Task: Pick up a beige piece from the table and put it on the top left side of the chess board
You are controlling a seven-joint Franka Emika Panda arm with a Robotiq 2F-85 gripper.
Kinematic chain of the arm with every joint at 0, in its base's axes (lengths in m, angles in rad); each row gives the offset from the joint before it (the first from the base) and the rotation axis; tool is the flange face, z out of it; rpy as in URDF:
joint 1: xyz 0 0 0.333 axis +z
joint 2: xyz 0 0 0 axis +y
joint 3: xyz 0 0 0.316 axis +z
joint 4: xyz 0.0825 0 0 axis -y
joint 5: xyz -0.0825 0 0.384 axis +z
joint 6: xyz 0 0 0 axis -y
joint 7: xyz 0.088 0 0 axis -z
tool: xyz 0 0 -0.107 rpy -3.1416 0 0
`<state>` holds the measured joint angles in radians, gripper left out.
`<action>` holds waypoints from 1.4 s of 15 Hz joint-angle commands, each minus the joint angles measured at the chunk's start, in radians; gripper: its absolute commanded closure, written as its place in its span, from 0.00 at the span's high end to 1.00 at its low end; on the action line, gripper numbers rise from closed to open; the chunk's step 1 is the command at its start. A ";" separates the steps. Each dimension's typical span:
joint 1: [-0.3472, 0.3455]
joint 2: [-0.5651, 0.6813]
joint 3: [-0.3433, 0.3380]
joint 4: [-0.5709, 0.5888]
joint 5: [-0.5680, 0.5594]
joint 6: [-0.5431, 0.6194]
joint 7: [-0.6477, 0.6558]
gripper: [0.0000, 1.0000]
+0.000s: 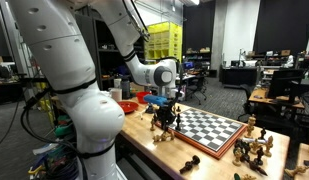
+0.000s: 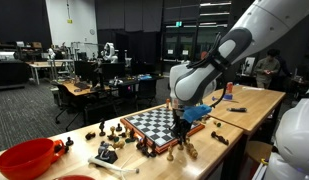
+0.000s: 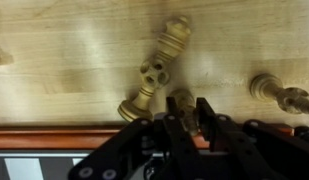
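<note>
In the wrist view my gripper (image 3: 184, 112) has its two black fingers closed around a beige chess piece (image 3: 181, 104), low over the pale tan table (image 3: 74, 40). The piece sits just off the chess board's reddish-brown rim (image 3: 44, 138). Another beige piece (image 3: 154, 72) lies on its side just beyond it, and one more (image 3: 279, 96) lies at the right. In both exterior views the gripper (image 1: 166, 113) (image 2: 180, 128) is down at the edge of the chess board (image 1: 195, 143) (image 2: 159, 146).
Several dark and beige pieces stand and lie off the board's ends (image 1: 254, 146) (image 2: 107, 150). A red bowl (image 2: 29, 158) sits at the table's end, and a shallow red plate lies beside it. Desks and chairs fill the room beyond.
</note>
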<state>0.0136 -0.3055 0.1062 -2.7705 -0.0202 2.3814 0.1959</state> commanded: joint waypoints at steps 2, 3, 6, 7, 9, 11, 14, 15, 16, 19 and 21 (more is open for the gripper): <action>0.037 -0.092 0.011 -0.018 -0.001 -0.016 -0.015 0.06; 0.047 -0.117 0.013 -0.015 -0.001 -0.029 -0.025 0.06; 0.068 -0.171 0.028 0.020 -0.016 -0.058 -0.044 0.06; 0.073 -0.178 0.032 0.043 -0.018 -0.069 -0.051 0.06; 0.081 -0.176 0.035 0.093 -0.018 -0.090 -0.072 0.06; 0.076 -0.161 0.031 0.073 0.000 -0.058 -0.053 0.24; 0.075 -0.153 0.030 0.066 0.000 -0.057 -0.053 0.24; 0.074 -0.150 0.029 0.065 0.000 -0.056 -0.053 0.24; 0.074 -0.148 0.029 0.065 0.000 -0.056 -0.053 0.06; 0.072 -0.052 0.027 0.180 -0.021 -0.060 -0.095 0.06; 0.076 0.033 0.019 0.284 -0.021 -0.074 -0.147 0.06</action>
<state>0.0868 -0.4059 0.1361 -2.6394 -0.0214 2.3319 0.1064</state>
